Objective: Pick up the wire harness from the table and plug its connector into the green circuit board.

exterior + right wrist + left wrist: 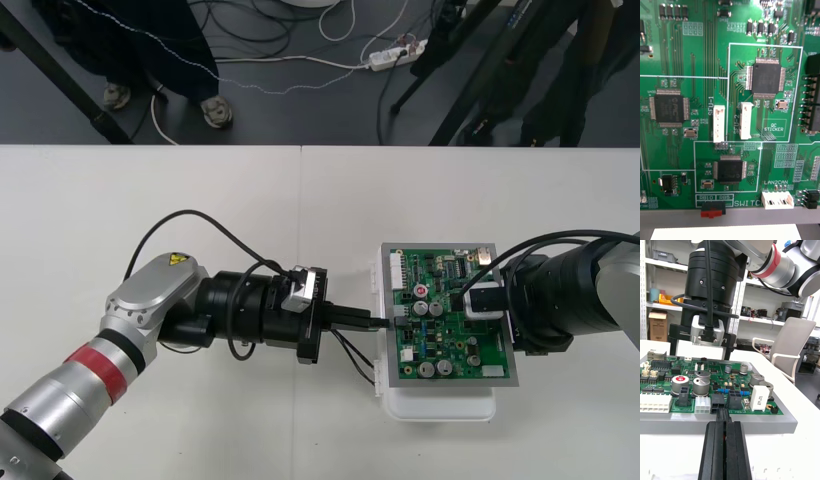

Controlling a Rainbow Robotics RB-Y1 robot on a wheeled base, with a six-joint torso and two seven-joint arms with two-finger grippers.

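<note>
Harness: thin dark wires loop below closed left hand, which pinches the black plug. Plug points lengthwise at board edge. Right hand over board, grip open.

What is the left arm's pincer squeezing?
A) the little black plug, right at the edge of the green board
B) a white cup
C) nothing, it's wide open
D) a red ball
A: in the left wrist view the left pincer has its black fingers shut on the black plug at the edge of the green board, and thin wires trail from it in the front view.
</note>
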